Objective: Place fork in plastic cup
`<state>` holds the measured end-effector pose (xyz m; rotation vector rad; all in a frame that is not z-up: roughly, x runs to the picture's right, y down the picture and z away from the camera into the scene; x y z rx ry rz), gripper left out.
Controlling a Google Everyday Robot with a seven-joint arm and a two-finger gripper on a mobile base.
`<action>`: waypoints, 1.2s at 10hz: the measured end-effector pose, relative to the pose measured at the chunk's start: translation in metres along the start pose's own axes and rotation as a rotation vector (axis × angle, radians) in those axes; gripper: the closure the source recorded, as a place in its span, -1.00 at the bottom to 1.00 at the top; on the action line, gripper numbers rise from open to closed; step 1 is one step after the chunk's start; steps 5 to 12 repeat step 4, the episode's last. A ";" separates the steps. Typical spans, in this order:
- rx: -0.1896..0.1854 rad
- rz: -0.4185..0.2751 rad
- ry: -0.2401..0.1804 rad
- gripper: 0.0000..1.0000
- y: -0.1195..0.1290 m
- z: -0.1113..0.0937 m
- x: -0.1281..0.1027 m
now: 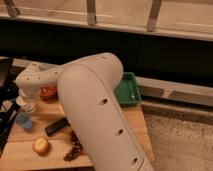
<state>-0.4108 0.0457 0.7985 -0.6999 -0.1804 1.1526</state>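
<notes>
Behind the arm (95, 110), end effector (26, 102) over plastic cup (28, 107), gripper part open, fork indiscernible

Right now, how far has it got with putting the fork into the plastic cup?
Done: the arm has reached the table's left end, above the blue plastic cup. In hand: the hand sits low over the cup, mostly hidden by the arm, and no fork can be made out. Left: confirming the fork is inside the cup, then pulling away.
</notes>
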 end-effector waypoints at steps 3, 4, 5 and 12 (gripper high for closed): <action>-0.015 0.005 -0.007 -0.26 -0.001 -0.005 0.001; -0.013 0.008 -0.007 -0.26 -0.003 -0.005 0.001; -0.013 0.008 -0.007 -0.26 -0.003 -0.005 0.001; -0.013 0.008 -0.007 -0.26 -0.003 -0.005 0.001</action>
